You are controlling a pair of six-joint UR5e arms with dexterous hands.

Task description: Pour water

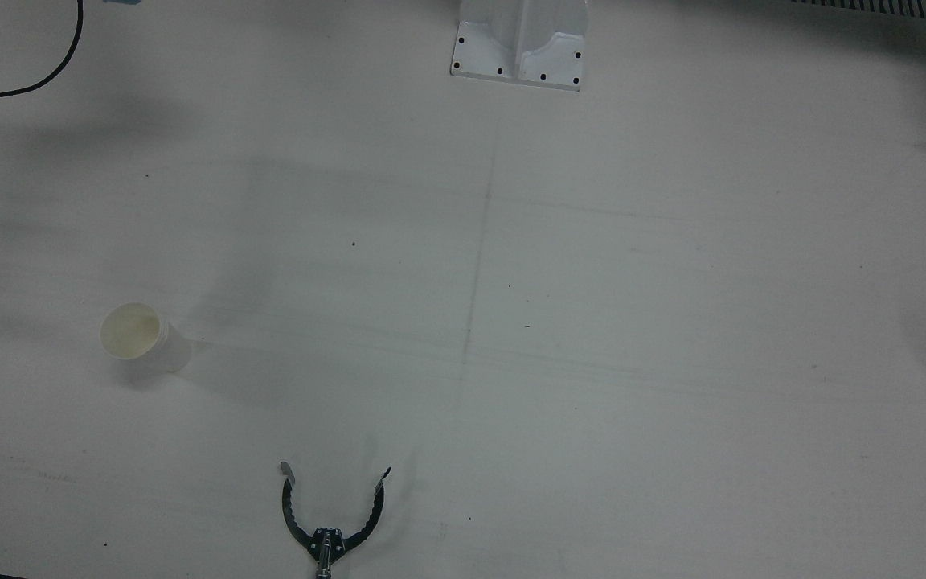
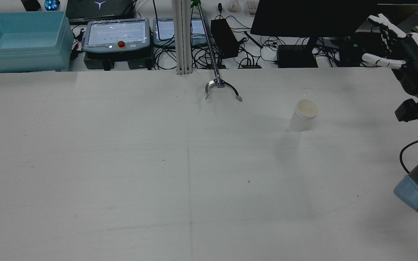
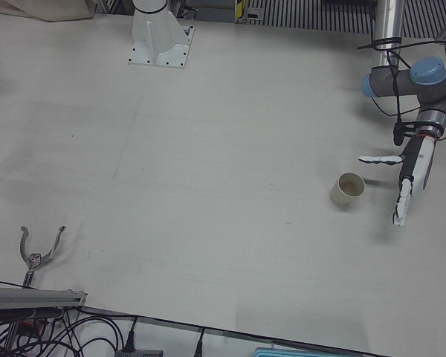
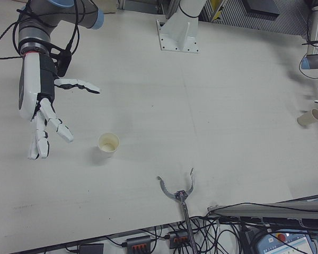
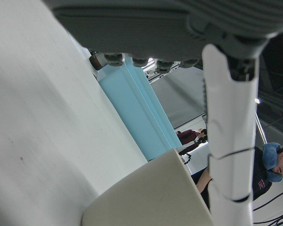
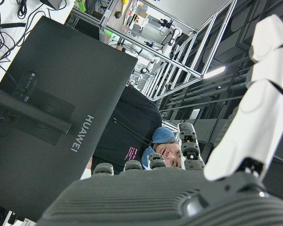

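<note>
We see a broad white worktop [image 2: 122, 163]. Our right robot hand [image 4: 42, 114] hangs above it with fingers spread, holding nothing; our left robot hand [image 3: 405, 178] is likewise splayed and empty. One paper cup [image 4: 108, 143] stands near the right hand, another cup [image 3: 348, 189] just beside the left. Metal tongs [image 1: 330, 515] lie at the worktop's far edge.

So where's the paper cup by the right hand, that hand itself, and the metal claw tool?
paper cup [image 4: 108, 143], right-front view, on its open rim.
right hand [image 4: 37, 106], right-front view, on the palm; fingers spread, holding nothing.
metal claw tool [image 1: 331, 523], front view, on the toothed curved prongs.
</note>
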